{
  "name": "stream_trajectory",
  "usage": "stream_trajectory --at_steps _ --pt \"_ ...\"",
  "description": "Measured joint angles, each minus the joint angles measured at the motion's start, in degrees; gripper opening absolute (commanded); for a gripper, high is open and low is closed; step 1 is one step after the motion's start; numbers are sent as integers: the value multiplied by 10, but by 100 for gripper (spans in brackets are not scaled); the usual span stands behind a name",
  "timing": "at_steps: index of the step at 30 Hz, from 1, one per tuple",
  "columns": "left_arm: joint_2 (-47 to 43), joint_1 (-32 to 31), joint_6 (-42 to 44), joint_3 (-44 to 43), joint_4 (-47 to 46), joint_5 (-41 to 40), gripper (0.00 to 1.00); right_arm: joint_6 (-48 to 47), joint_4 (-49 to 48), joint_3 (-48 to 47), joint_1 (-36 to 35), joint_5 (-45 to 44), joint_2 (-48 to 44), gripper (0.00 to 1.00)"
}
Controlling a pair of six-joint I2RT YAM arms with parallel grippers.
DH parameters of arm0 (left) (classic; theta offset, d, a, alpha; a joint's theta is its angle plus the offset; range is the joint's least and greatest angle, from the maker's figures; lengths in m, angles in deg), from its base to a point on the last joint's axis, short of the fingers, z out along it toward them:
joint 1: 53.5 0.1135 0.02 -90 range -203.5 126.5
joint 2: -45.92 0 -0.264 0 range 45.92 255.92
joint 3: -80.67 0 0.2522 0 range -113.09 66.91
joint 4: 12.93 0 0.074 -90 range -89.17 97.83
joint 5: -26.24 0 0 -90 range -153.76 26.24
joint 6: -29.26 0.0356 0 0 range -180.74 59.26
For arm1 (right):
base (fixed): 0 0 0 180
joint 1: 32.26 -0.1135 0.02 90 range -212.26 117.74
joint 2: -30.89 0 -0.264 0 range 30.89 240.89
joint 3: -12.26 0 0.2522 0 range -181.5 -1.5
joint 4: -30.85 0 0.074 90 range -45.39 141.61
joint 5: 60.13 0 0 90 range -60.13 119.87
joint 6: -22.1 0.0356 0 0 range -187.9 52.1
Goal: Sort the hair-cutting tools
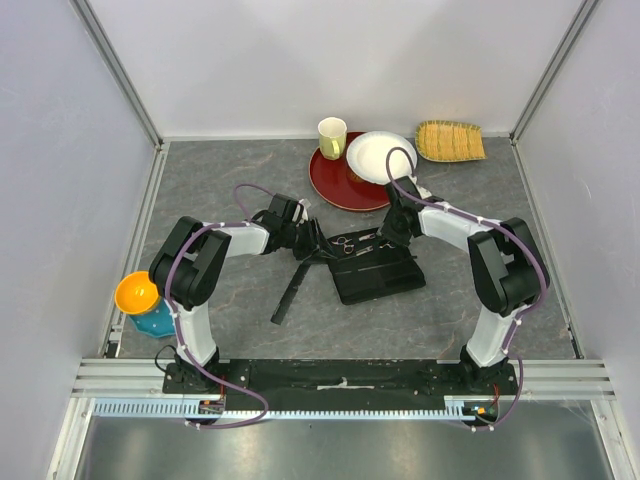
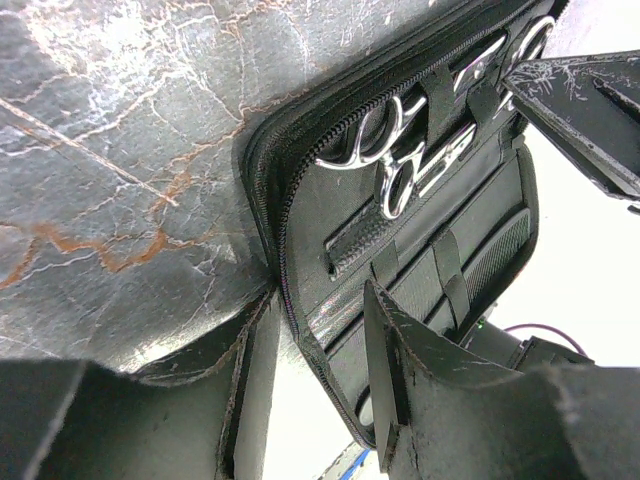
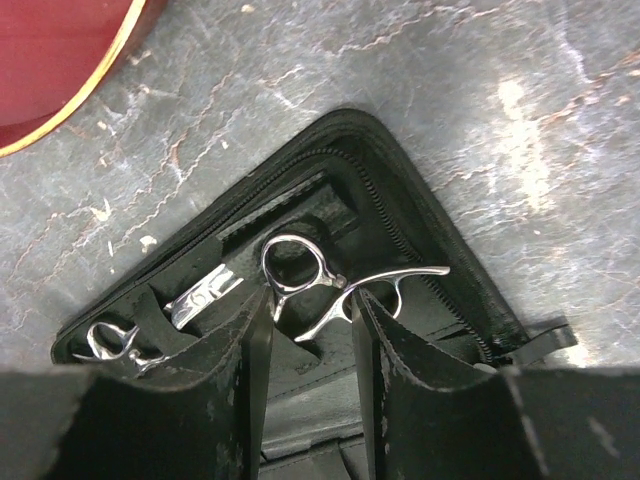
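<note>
- Two scissors [image 2: 372, 150] sit strapped at opposite ends of the tool row inside the open black case [image 1: 385, 282], handles up at its zipped edge.
- Right gripper [image 3: 310, 298] is right on one pair [image 3: 328, 308]. The finger ring and shank lie in the gap, one finger on each side.
- Those jaws stand apart, but I cannot tell whether the pads are biting the metal yet.
- Key relation: the scissors' long axis runs back along the gap toward the wrist, so the jaws squeeze across the narrow shank. To my eye, a straight pull should slide it out of its strap.
- Left gripper [image 2: 318, 300] straddles the case's zipped rim, and the rim fills only part of the gap. That does not look like a clamp steadying the case.
- Nearest arm for the right-hand scissors is clearly the right.
- Long black comb [image 1: 290, 292] lies loose on the table, slanting away from the case on the left arm's side.
</note>
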Motion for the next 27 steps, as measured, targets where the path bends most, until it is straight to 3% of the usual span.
stream_trajectory --at_steps 22,27 --pt "0 0 0 0 0 0 46 26 -12 3 -15 16 0 40" --pt "0 0 0 0 0 0 46 30 -14 6 -17 9 -2 44"
